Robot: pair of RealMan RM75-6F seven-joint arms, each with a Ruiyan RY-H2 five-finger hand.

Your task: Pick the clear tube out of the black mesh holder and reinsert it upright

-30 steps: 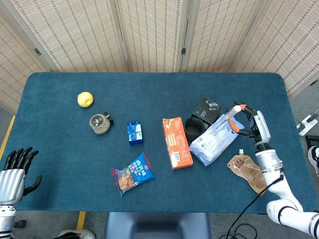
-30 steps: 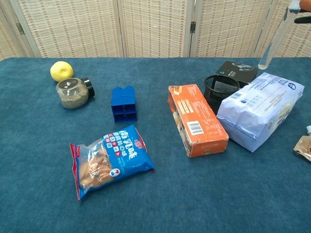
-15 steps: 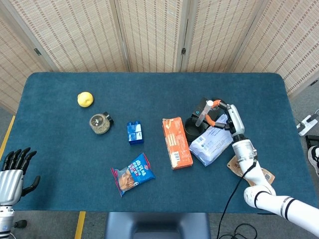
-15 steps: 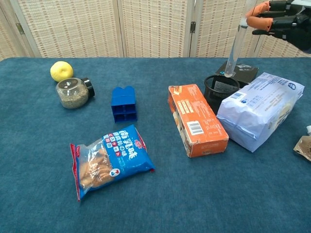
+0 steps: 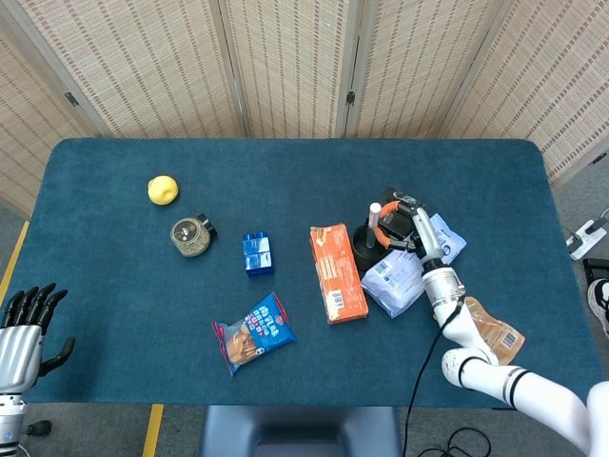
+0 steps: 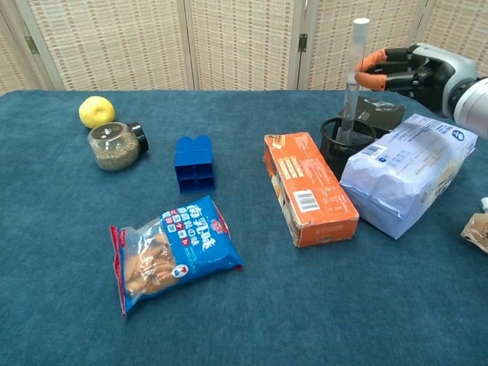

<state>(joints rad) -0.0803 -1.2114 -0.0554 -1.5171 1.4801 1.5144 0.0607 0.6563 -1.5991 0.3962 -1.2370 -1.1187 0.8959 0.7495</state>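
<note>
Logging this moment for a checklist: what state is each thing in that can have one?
Clear plastic tube: upright, lower end inside the holder, pinched by the right hand.
Black mesh holder: standing upright, tube in it.
Right hand: fingers on the tube's upper part.
Left hand: holds nothing, fingers apart, over the table's front left corner.
Small glass jar with black lid: lying on its side, lid on.
Orange carton: lying flat.

Blue snack bag (image 6: 174, 255): Chinese characters, illegible at this resolution. Orange box (image 6: 309, 187): barcode label and other printing; no readable text.
</note>
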